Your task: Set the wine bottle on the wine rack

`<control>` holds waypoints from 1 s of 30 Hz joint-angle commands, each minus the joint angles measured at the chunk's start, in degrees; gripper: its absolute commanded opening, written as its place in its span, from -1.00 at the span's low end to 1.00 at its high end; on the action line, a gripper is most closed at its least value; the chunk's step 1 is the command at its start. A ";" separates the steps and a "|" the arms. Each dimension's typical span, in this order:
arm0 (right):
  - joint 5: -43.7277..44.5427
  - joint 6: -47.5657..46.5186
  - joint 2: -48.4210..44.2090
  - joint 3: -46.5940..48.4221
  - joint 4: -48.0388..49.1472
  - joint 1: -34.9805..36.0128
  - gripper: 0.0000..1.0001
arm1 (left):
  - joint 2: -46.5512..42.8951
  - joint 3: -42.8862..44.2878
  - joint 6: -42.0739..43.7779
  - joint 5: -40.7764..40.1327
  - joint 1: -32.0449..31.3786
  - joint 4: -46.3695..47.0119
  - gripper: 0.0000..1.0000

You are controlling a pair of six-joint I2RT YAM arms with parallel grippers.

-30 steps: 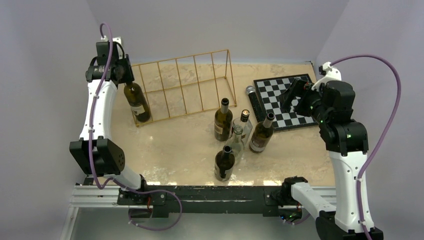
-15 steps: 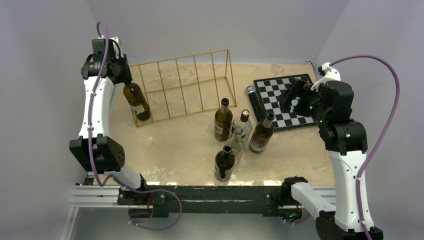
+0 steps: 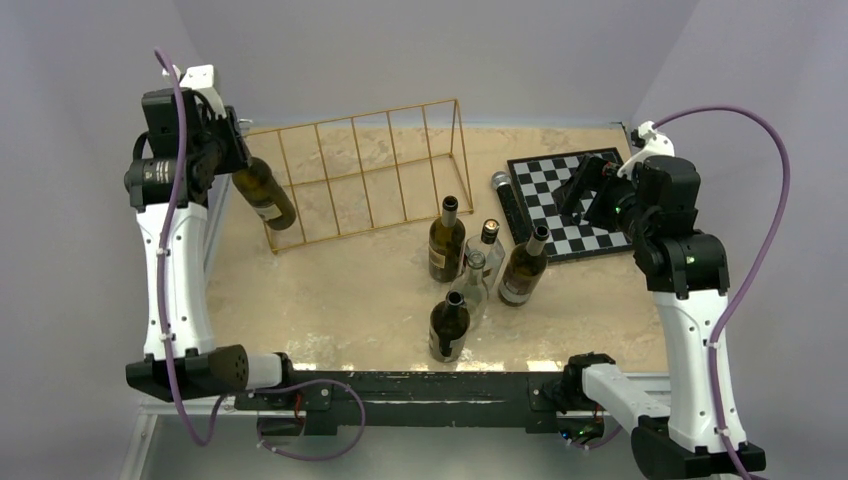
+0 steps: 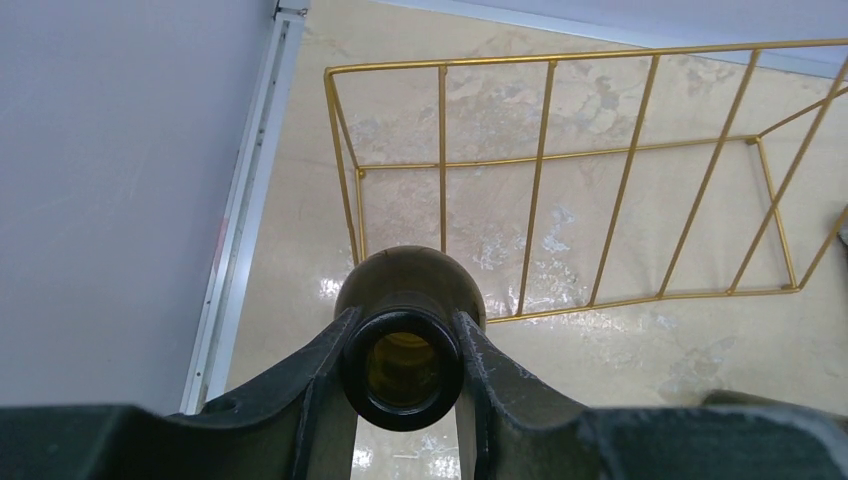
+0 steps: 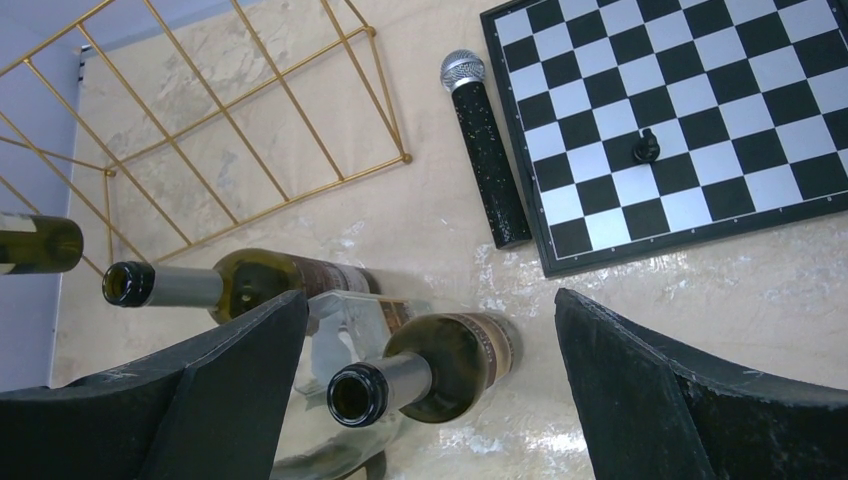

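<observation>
My left gripper (image 3: 232,165) is shut on the neck of a dark wine bottle (image 3: 265,195) and holds it lifted and tilted at the left end of the gold wire wine rack (image 3: 370,170). In the left wrist view the bottle mouth (image 4: 402,368) sits clamped between my fingers, with the rack (image 4: 590,170) lying beyond it. My right gripper (image 3: 585,195) is open and empty above the chessboard's left part. In the right wrist view its jaws stand wide apart over a standing bottle (image 5: 425,375).
Several upright bottles (image 3: 447,240) cluster at the table's middle, two clear (image 3: 490,250). A black-and-white chessboard (image 3: 590,190) lies at the right with a black pawn (image 5: 646,147) on it. A black microphone (image 5: 484,148) lies along its left edge.
My left arm has swung back and left, lifting the bottle off the table and tilting it. My right arm has barely moved.
</observation>
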 commanded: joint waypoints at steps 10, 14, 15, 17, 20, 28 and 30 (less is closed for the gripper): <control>-2.05 0.91 0.19 -0.22 1.69 -0.30 0.97 | -3.44 -2.96 -0.86 0.38 0.45 3.32 -1.00; -1.87 0.87 -0.01 -0.55 1.60 -0.29 0.97 | -2.61 -3.90 -1.03 -0.49 0.43 3.04 -1.00; -1.83 0.91 -0.01 -0.61 1.52 -0.30 0.97 | -2.41 -4.19 -1.13 -0.49 0.45 3.15 -1.00; -1.78 0.89 -0.11 -0.59 1.49 -0.29 0.97 | -2.19 -5.04 -1.30 -0.49 0.45 3.77 -1.00; -1.57 0.93 -0.01 -0.41 1.50 -0.30 0.97 | -1.22 -5.84 -1.49 -2.12 0.44 4.50 -1.00; -1.05 1.01 -0.27 0.12 1.40 -0.31 0.97 | 1.39 -5.91 -2.13 -4.03 0.45 6.13 -1.00; -0.88 1.03 -0.20 -0.04 1.48 -0.25 0.97 | 2.13 -5.64 -2.09 -3.76 0.45 6.56 -1.00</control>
